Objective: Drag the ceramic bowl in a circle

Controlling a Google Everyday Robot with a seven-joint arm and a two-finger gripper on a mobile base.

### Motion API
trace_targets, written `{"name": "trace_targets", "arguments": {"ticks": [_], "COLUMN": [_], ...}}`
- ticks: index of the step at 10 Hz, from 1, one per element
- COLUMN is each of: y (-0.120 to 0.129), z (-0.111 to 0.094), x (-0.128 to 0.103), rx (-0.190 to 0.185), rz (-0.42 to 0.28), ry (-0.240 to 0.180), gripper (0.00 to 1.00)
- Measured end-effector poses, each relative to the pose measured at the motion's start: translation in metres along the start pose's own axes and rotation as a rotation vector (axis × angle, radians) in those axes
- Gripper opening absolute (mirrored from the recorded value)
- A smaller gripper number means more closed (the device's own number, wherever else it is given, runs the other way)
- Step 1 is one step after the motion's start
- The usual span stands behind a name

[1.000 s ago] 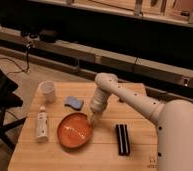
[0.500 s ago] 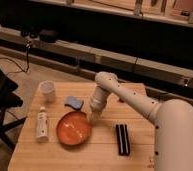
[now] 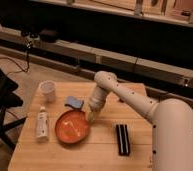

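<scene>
Camera view: claw (image 3: pixel 91 118) at upright ceramic bowl (image 3: pixel 71 127) rim.

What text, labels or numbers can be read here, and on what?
None readable.
White bottle, lying left of the ceramic bowl: any label is too blurred to read.
White cup, blue sponge, black case: no print visible.
Gripper, at the bowl's right rim: no markings visible.

gripper (image 3: pixel 91 118) at ceramic bowl (image 3: pixel 71 127) right rim
</scene>
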Motion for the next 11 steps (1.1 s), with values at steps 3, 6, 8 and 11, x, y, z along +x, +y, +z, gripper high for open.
{"name": "trace_targets", "arguments": {"ticks": [3,6,8,11], "y": [0.001,0.025,0.04,0.022], "z": [0.013,0.0,-0.009,-0.002], "x": [-0.036,-0.056,-0.059,-0.045], "rx": [-0.042,-0.034,-0.028,-0.028], "rz": [0.005,0.072,0.084,0.044], "ry": [-0.057,-0.039,-0.037,-0.052], "gripper": [0.16,0.18,0.14,0.0]}}
